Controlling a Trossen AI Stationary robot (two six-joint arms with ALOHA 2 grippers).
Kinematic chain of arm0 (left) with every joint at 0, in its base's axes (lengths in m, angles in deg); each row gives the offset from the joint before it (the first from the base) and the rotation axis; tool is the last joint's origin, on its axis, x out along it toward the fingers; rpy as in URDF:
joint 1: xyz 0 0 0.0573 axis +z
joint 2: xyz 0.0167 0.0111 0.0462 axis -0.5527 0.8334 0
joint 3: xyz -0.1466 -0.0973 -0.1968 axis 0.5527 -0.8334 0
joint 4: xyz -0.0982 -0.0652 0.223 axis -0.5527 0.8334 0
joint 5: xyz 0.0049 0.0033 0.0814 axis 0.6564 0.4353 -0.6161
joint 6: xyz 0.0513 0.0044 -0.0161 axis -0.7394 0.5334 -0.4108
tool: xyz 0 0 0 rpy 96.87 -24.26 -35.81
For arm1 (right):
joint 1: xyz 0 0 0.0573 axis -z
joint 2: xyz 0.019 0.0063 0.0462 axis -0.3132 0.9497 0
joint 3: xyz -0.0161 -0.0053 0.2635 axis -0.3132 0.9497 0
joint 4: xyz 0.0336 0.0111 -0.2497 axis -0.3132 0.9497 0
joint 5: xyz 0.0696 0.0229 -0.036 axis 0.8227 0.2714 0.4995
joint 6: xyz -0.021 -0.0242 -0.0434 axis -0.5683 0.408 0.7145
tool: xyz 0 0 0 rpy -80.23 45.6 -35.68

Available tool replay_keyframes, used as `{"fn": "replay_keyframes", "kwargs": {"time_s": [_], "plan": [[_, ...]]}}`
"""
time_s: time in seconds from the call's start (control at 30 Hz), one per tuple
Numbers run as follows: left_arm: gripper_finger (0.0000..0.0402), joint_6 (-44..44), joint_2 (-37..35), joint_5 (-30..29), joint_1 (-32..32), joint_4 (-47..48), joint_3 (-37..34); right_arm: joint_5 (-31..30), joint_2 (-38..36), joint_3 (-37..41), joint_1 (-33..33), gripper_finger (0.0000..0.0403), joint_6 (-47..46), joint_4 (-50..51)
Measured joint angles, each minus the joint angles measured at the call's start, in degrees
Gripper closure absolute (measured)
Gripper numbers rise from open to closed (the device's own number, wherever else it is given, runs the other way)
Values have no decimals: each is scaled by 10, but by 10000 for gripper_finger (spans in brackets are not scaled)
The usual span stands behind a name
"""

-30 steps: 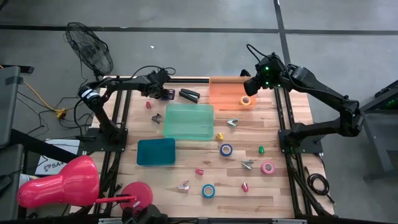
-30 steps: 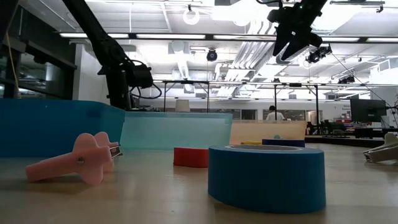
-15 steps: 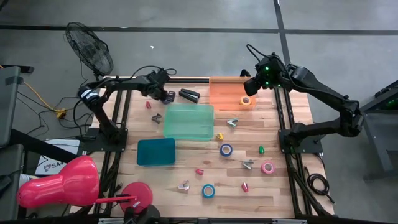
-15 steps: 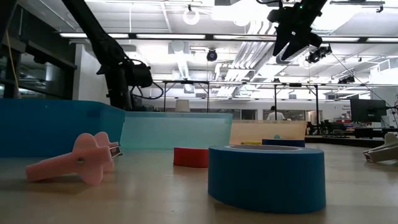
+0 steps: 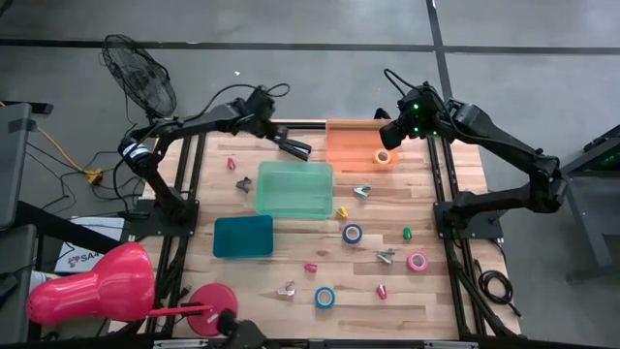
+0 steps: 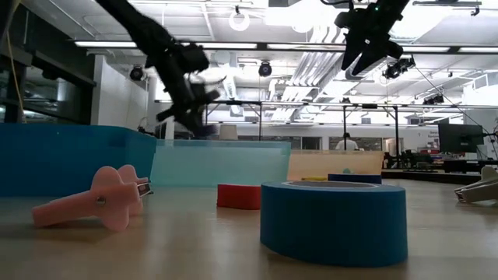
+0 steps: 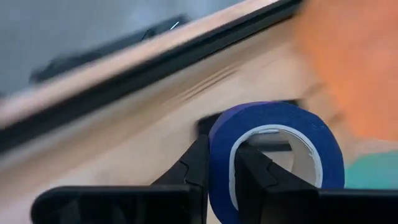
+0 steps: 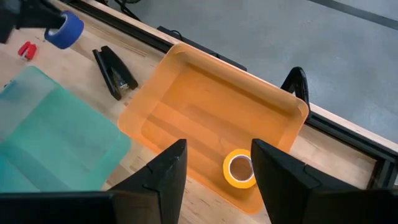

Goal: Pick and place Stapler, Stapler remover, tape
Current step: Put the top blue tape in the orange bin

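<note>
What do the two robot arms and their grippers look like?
Both arms are dark, thin and jointed, with black cables looping along them. The right arm shows a small green light near its wrist. The left gripper and the right gripper each have two flat, black fingers.

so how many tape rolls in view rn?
5: blue roll in the left gripper, yellow roll in the orange tray, and purple, pink and blue loose on the table. Others could be hidden.
</note>
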State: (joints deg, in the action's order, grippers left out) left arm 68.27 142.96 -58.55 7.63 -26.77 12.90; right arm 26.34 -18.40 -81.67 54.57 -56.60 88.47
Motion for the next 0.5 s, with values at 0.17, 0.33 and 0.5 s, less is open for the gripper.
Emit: {"fn": "replay_keyframes", "kwargs": {"time_s": [0.17,0.33,0.5], "plan": [[364,-73,0,44,-41,-32,58,72,0,0,0,233,44,-23],[364,-47,0,168,-48,-119,105,218,0,0,-5,234,85,-100],[364,-22,0,268,-48,-214,138,250,0,0,-35,234,96,-214]]}}
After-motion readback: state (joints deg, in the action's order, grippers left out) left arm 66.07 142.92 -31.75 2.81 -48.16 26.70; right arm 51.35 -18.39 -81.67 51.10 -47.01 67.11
